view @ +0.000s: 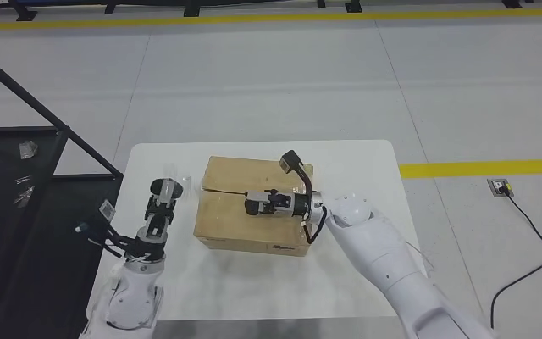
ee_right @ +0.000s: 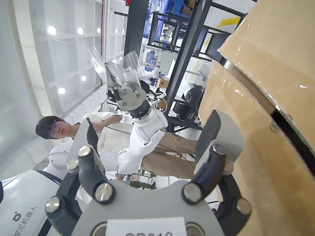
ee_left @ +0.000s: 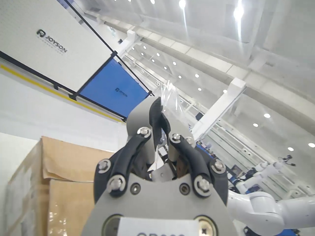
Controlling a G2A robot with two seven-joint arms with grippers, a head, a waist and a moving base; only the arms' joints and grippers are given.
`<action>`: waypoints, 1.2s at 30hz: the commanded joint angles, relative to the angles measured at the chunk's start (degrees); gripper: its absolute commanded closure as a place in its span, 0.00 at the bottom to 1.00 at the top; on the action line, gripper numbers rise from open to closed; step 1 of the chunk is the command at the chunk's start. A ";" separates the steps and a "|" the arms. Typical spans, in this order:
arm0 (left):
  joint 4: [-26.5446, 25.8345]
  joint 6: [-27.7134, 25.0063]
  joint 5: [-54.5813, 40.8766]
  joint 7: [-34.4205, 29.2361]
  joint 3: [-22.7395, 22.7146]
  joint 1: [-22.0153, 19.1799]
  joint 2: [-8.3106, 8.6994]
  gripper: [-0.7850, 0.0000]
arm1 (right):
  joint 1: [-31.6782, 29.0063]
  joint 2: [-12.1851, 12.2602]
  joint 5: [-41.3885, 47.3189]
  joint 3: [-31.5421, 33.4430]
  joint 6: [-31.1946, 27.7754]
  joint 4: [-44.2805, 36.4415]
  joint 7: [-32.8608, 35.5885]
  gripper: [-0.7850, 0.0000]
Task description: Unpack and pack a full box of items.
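A closed cardboard box (view: 246, 186) sits mid-table, its top flaps meeting at a seam. My right gripper (view: 252, 205) lies just above the box top near the seam. In the right wrist view it (ee_right: 147, 133) is open with nothing between its fingers, and the box (ee_right: 270, 99) is beside one finger. My left gripper (view: 161, 200) stands left of the box, pointing upward, shut on a crumpled clear plastic bag (view: 174, 181). The left wrist view shows its jaws (ee_left: 160, 114) pinching the bag (ee_left: 169, 94), with the box (ee_left: 61, 173) close by. From the right wrist, the bag (ee_right: 120, 72) sticks up out of the left gripper (ee_right: 114, 81).
The white table (view: 356, 169) has bare surface right of the box and in front of it. A black rack (view: 34, 169) stands off the table's left edge. A yellow floor line (view: 474, 168) runs off to the right.
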 commanded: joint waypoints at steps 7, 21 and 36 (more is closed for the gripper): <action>-0.99 0.50 -13.46 -11.39 1.32 -1.26 0.49 1.00 | -3.55 -0.38 0.03 -0.03 -4.41 -5.62 -2.37 0.00; -3.01 1.92 -25.39 -22.35 1.83 -1.09 1.11 1.00 | -2.95 -2.66 6.33 -1.30 -9.31 -2.86 -1.76 0.25; -3.18 1.94 -25.69 -23.03 2.34 -0.70 1.07 1.00 | -2.68 -2.72 11.47 -1.28 -6.71 -4.33 0.84 0.54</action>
